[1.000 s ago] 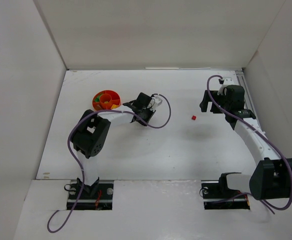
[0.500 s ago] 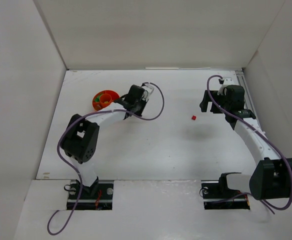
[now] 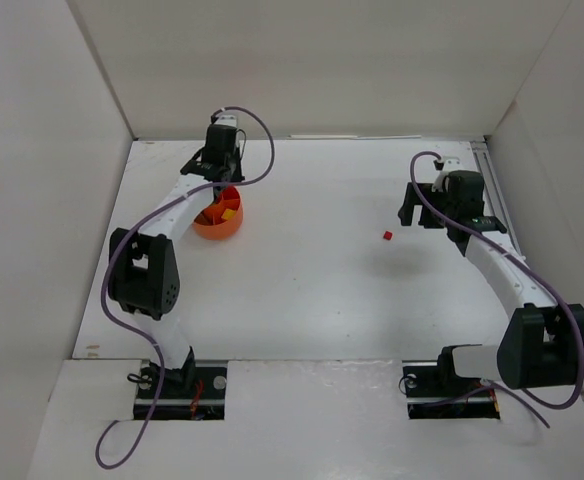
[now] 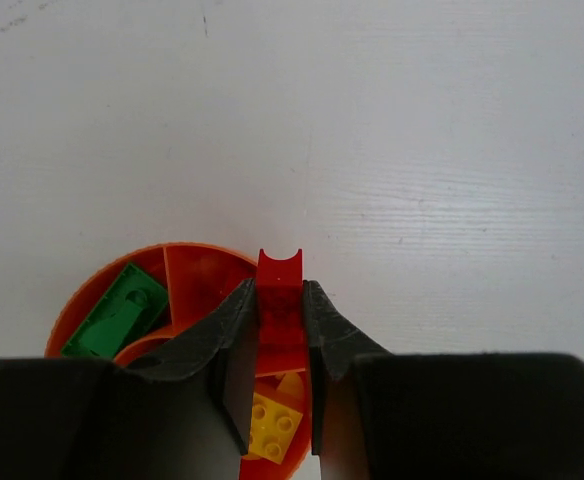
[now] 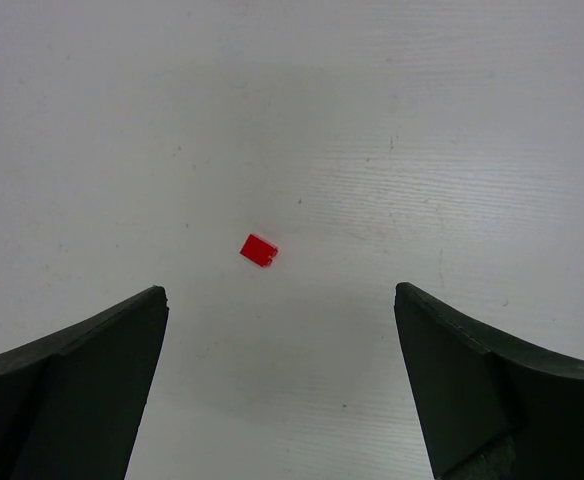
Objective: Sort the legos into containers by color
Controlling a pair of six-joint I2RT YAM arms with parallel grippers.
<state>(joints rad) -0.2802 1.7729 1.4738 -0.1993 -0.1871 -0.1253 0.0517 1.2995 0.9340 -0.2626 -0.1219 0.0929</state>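
Red piece [image 4: 279, 300] pinched in my left fingers [image 4: 247, 300] over the part-filled bowl [image 4: 200, 262]; right fingers [image 5: 92, 370] wide above one lego [image 5: 259, 250] left.

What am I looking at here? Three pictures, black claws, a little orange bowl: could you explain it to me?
These are two robot arms bolted to a white table. One picture looks down from a camera above them. The other two come from small cameras on the arms' wrists, so each shows its own two black fingers. The left gripper hangs over the orange bowl, shut on a red piece. Whether that is a loose brick or part of the bowl, I cannot tell. In the bowl's compartments lie a green brick and a yellow brick. The right gripper is wide open above a small red brick lying on the table.
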